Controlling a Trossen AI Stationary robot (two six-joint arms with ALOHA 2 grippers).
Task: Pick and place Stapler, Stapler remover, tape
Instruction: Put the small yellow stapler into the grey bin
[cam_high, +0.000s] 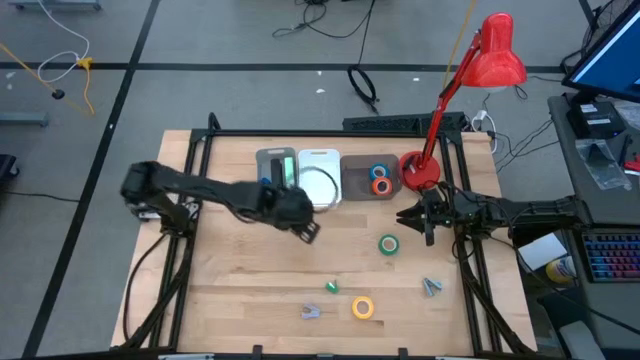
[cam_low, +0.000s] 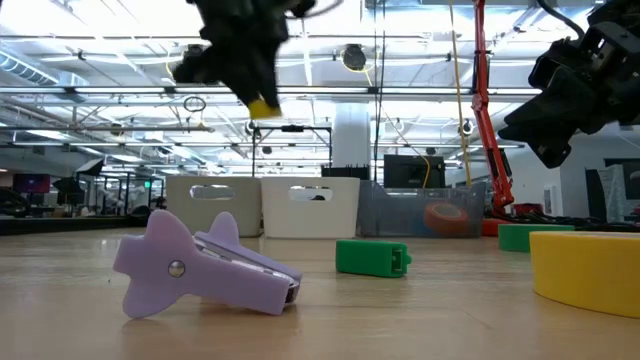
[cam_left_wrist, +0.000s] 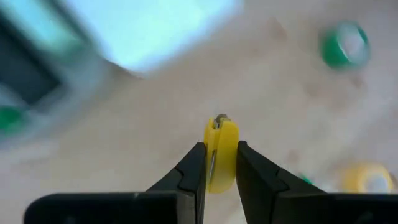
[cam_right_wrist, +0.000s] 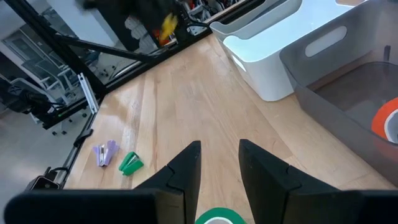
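Above the worktop's middle, left pincer (cam_high: 308, 230) raised and clenched on a small yellow stapler (cam_left_wrist: 220, 152), gripped between both fingers, just in front of the bins. Along the far edge, three bins side by side: a grey bin (cam_high: 262, 160) holding something green, perhaps another stapler; a white bin (cam_high: 320, 156), contents hard to make out; a clear bin (cam_high: 352, 172) holding the blue tape roll (cam_high: 379, 171) and orange tape roll (cam_high: 381, 186). Right pincer (cam_high: 415, 218) near the right edge, beside the base of a red desk lamp (cam_high: 418, 170), fingers parted and holding nothing, hovering over the green tape roll (cam_high: 388, 244), which lies flat on the bare wood toward the right side. Near the front edge: a yellow tape roll (cam_high: 362, 307), a small green stapler (cam_high: 332, 288) just behind it, a purple staple remover (cam_high: 311, 312) to its left, and a second, light blue-grey staple remover (cam_high: 431, 287) toward the front right corner. Judged as roughly midway: two tape rolls sorted, one stapler in transit and probably bound for the grey bin. Left to do: two tape rolls, the green stapler and both removers, all untouched on the wood.
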